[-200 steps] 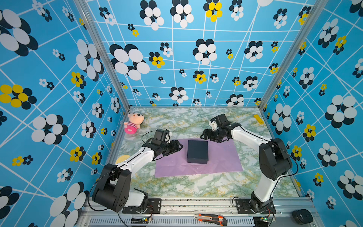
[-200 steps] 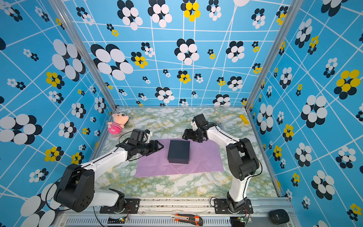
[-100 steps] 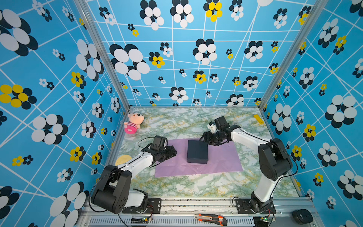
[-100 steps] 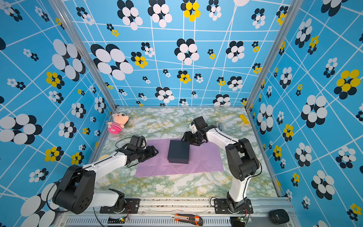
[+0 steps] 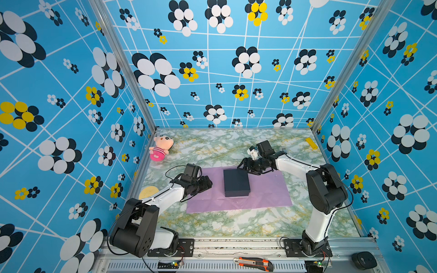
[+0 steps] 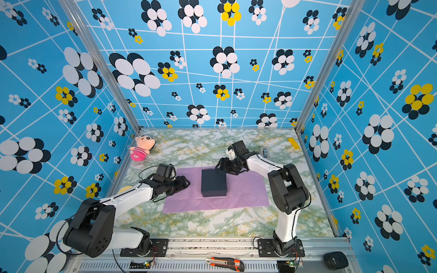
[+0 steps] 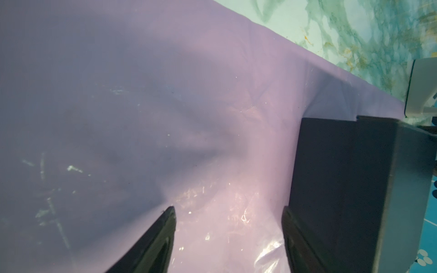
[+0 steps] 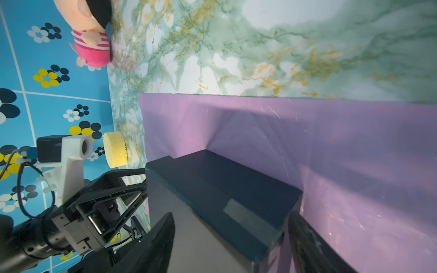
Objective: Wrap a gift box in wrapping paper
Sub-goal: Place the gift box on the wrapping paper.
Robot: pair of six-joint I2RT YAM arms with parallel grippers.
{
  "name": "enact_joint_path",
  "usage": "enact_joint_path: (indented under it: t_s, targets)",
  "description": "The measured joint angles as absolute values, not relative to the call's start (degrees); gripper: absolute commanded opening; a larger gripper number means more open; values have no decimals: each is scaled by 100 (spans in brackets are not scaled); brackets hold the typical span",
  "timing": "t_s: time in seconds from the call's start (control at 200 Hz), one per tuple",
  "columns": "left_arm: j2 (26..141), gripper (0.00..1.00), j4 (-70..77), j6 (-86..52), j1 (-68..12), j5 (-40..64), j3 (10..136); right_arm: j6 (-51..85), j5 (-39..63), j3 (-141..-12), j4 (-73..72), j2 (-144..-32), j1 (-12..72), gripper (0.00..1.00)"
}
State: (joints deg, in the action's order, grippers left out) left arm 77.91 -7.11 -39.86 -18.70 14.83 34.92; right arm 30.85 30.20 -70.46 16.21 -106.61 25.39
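The gift box [image 5: 236,182] sits lid up on the wrapping paper [image 5: 268,189], roughly midway along the sheet and close to its far edge, so most of the bare lilac paper lies on the near side and out to either flank. The box's longer side runs from near to far, across the sheet's left-to-right length. The paper lies flat on the bench [image 5: 236,224] with nothing folded up yet, so the wrapping looks barely begun. The right gripper [image 5: 246,165] is the closer one: it sits at the box's far right corner, its jaws spread and straddling that corner in the right wrist view, with no clear squeeze on the box. The left gripper [image 5: 208,183] hovers low over the left flap, just left of the box and apart from it, jaws released with only paper [image 7: 189,118] beneath them. A plush doll [image 5: 160,149] lies well apart, by the far left wall.
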Motion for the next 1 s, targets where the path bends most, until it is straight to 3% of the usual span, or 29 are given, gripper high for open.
enact_joint_path:
  t_s: [0.1,0.355,0.6,1.0]
  targets:
    - [7491,72,-628,-3988,-1892,1634,3494,3118,2906,-6772,1520,-10403,2493,82]
    - [7253,72,-16,-4156,-2296,2069,3656,3336,2587,-5544,1299,-9080,1881,68]
    - [8206,72,454,-4254,-2707,2320,3992,3430,2202,-4742,1308,-9227,1861,63]
    - [8906,69,738,-4222,-2790,2449,4418,3503,1999,-4637,1111,-9292,1861,60]
